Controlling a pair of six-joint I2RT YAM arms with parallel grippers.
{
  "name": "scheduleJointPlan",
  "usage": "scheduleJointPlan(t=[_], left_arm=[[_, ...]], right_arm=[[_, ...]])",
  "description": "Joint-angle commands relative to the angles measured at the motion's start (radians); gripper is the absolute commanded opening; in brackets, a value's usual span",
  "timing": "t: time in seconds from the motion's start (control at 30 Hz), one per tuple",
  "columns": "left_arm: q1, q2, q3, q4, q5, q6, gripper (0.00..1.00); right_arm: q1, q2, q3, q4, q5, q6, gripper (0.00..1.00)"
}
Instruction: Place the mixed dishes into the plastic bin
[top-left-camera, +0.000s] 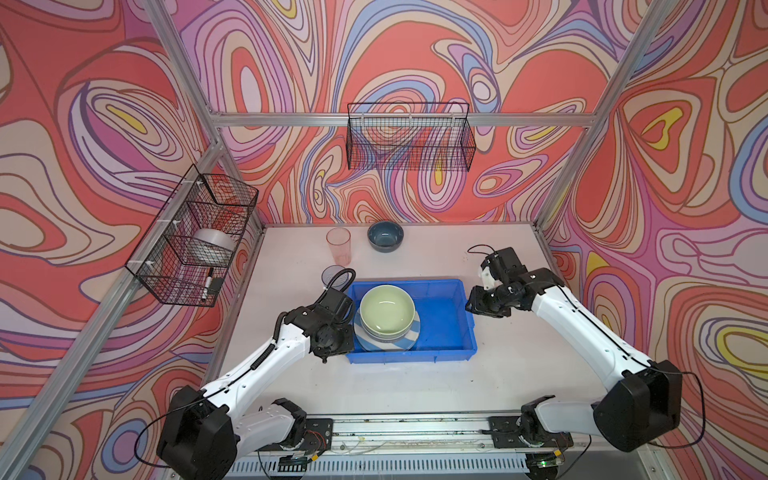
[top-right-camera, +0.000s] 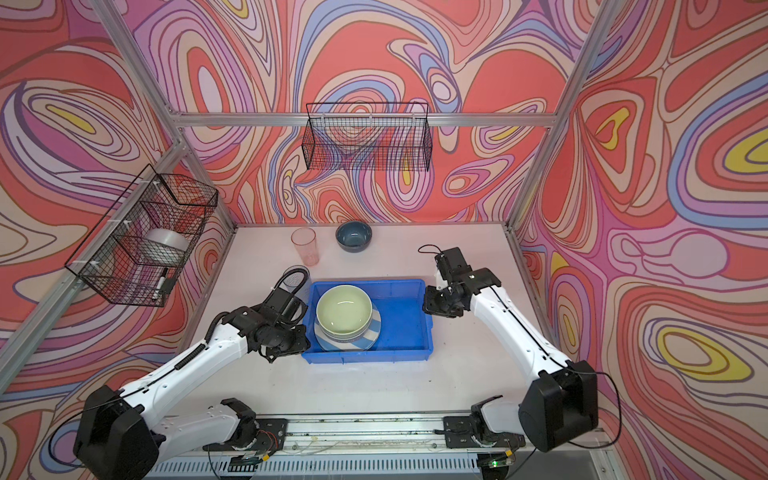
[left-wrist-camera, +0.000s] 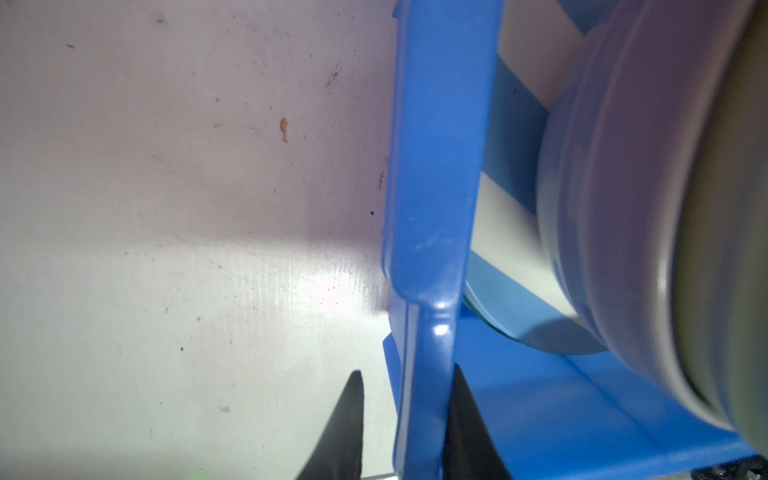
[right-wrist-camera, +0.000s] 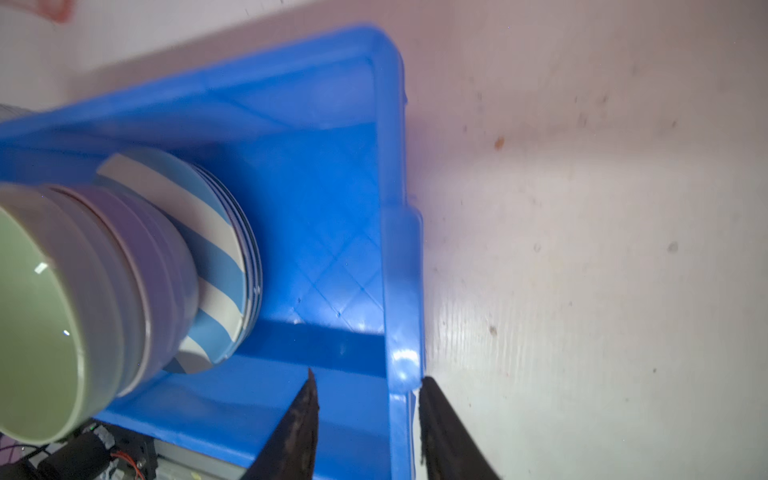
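The blue plastic bin (top-left-camera: 440, 322) sits mid-table. Inside it a pale green bowl (top-left-camera: 386, 309) rests in a lavender bowl on a stack topped by a blue-and-white striped plate (top-left-camera: 390, 344). My left gripper (left-wrist-camera: 405, 372) is open and straddles the bin's left rim (left-wrist-camera: 432, 187), with a gap at the outer finger. My right gripper (right-wrist-camera: 366, 374) is open astride the right rim (right-wrist-camera: 399, 249), its inner finger clear of the wall. A dark blue-grey bowl (top-left-camera: 385, 235), a pinkish tumbler (top-left-camera: 338, 246) and a bluish tumbler (top-left-camera: 332, 277) stand on the table behind the bin.
A black wire basket (top-left-camera: 409, 139) hangs on the back wall. Another basket (top-left-camera: 166, 266) on the left wall holds a white roll (top-left-camera: 214, 245) and a marker (top-left-camera: 208, 284). The arms' rail (top-left-camera: 407, 428) runs along the front edge.
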Motion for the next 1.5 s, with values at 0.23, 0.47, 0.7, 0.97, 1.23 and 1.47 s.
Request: scheduleJointPlan(t=[0.23,0.47,0.7,0.97,1.23,1.47], left_arm=[[-0.001,-0.105,0.115,-0.169,-0.042,-0.007,0.41],[-0.001,-0.141,0.182,-0.215,-0.119,0.039,0.61],[0.000,-0.138,0.229,-0.234,-0.163,0.069,0.66],[-0.001,-0.148,0.232,-0.230,-0.155,0.060,0.65],[-0.001,-0.171,0.207,-0.232,-0.151,0.054,0.66],[0.000,-0.195,0.210,-0.245,-0.142,0.041,0.65]], right_arm=[[-0.004,0.401,0.446,0.251,-0.092,-0.087,0.56],[-0.002,0.708,0.721,0.392,-0.103,-0.104,0.68],[0.001,1.009,1.056,0.379,-0.158,-0.070,0.69],[0.015,1.166,1.142,0.503,-0.159,0.015,0.62],[0.063,1.260,1.214,0.550,-0.154,0.020,0.62],[0.073,1.296,1.230,0.547,-0.060,0.037,0.60]])
